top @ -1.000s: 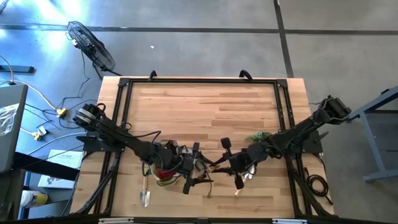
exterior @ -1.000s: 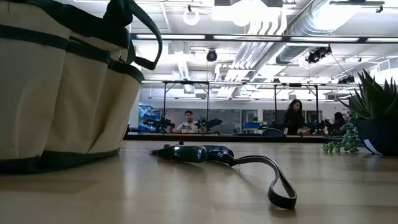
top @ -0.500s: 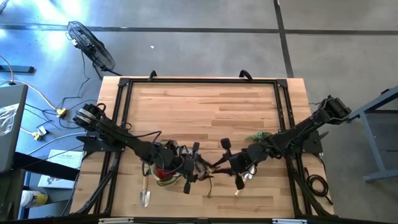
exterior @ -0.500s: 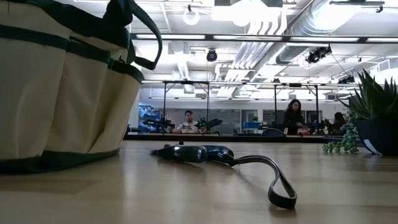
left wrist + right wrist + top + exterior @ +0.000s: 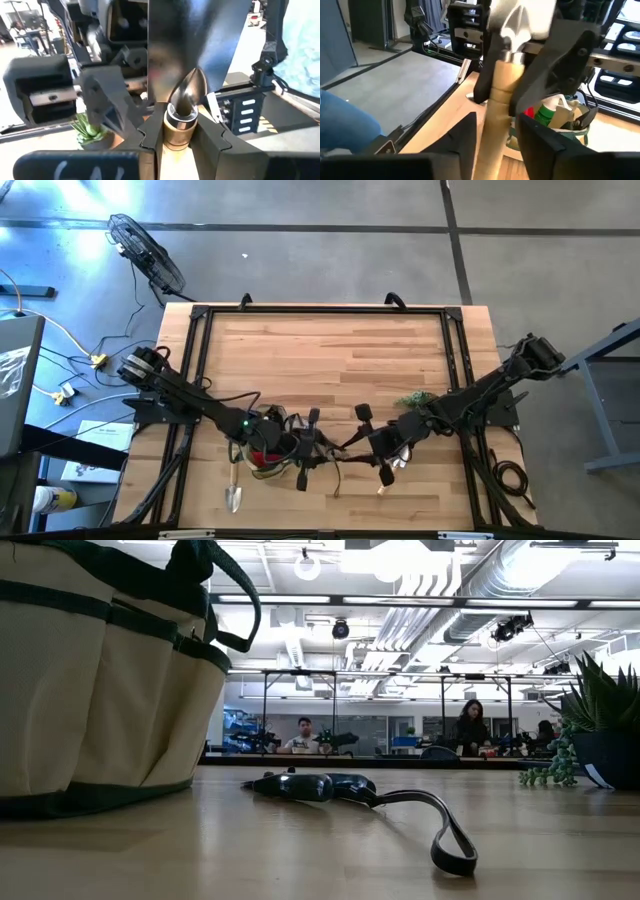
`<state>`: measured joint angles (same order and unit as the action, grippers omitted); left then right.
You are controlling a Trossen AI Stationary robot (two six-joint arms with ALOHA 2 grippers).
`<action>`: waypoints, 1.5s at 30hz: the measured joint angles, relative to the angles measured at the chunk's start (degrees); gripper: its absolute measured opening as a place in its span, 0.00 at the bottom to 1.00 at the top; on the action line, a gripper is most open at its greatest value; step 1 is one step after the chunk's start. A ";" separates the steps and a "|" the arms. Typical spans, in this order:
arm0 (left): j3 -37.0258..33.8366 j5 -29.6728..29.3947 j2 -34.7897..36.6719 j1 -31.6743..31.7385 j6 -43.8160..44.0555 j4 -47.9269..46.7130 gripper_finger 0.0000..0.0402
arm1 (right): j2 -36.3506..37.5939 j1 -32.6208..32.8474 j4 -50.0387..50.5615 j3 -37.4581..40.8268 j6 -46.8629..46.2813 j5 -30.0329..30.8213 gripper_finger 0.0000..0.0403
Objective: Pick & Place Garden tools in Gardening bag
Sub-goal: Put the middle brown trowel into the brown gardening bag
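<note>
A wooden-handled trowel [image 5: 500, 80] is held off the table between my two grippers, beside the gardening bag [image 5: 262, 455]. My left gripper [image 5: 180, 132] is shut on it next to the blade. My right gripper [image 5: 495, 130] is open, its fingers standing on either side of the handle farther down. The tan bag [image 5: 90, 690] stands upright on its base, with a red item [image 5: 530, 112] and a bright green item [image 5: 547, 112] inside. A second trowel [image 5: 233, 488] lies flat near the front edge. Dark-handled pruners [image 5: 320, 785] lie on the table. My left gripper pinches the trowel's wooden handle at its collar end [image 5: 177, 135], just below the metal blade, between its two fingers. The fingers lie across the handle. The trowel is lifted clear of the table, beside the bag.
A leafy plant sprig [image 5: 412, 400] lies by the right arm, and a potted plant [image 5: 600, 730] shows at the right. A black frame [image 5: 320, 310] runs around the table's far part. The far half of the wooden top is bare. People sit in the room beyond.
</note>
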<state>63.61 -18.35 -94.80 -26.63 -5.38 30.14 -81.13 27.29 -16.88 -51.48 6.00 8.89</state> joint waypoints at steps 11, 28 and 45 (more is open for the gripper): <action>-0.04 -0.55 0.00 0.00 1.31 -1.20 0.16 | 0.01 2.36 0.15 0.00 -1.70 10.46 0.56; -0.08 -21.68 7.07 -6.06 3.57 -12.47 0.16 | 0.08 11.31 6.92 -0.01 1.65 30.22 0.64; -0.06 -59.20 13.09 -17.62 36.99 -44.30 0.16 | 0.08 11.23 9.14 0.00 -0.23 30.21 0.64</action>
<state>63.55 -77.55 -81.72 -44.25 31.61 -14.16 -81.06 38.52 -7.75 -51.49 5.77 39.09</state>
